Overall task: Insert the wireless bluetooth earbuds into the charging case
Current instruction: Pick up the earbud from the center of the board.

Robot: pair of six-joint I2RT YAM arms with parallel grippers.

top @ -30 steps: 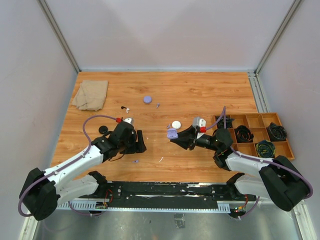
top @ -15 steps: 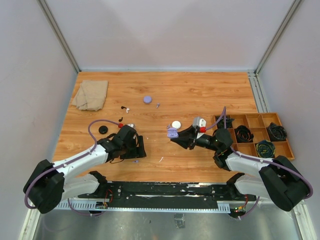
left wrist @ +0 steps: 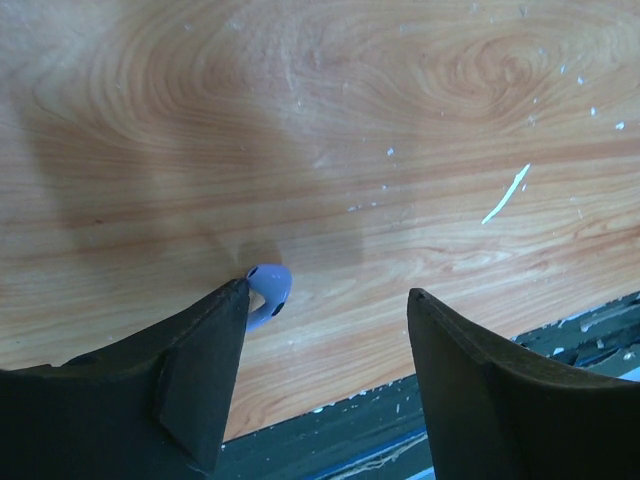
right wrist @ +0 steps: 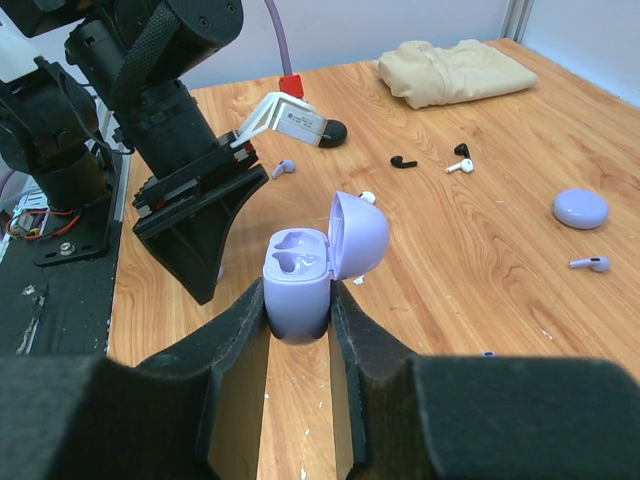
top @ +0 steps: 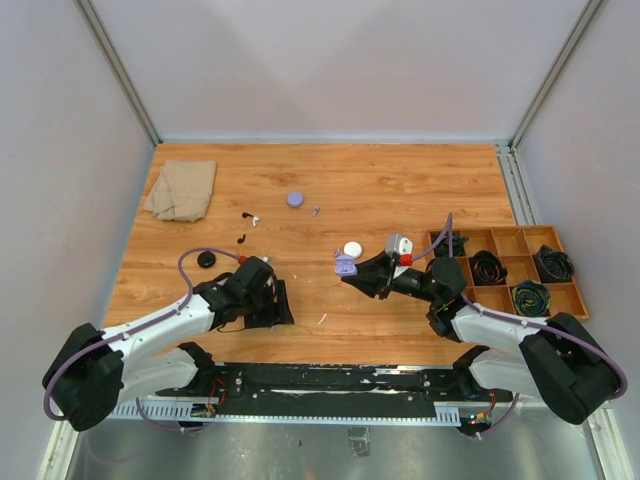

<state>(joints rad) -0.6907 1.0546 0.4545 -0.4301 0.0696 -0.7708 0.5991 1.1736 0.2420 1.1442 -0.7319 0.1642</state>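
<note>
**Case gripped open, earbud at the left tool**

On the wood-grain tabletop (top: 400,190), the right tool (right wrist: 298,300) is clamped on a pale purple, rounded plastic charging case (right wrist: 310,255) with its lid flipped up. The left tool (left wrist: 328,292) sits low over the wood with its jaws apart. A tiny pale purple stemmed earbud (left wrist: 270,290) lies on the tabletop, touching one finger's tip.

Smooth glossy plastic charging case (right wrist: 297,290), scuffed wood-grain table (left wrist: 350,120), soft crumpled beige cloth (top: 181,190).
</note>
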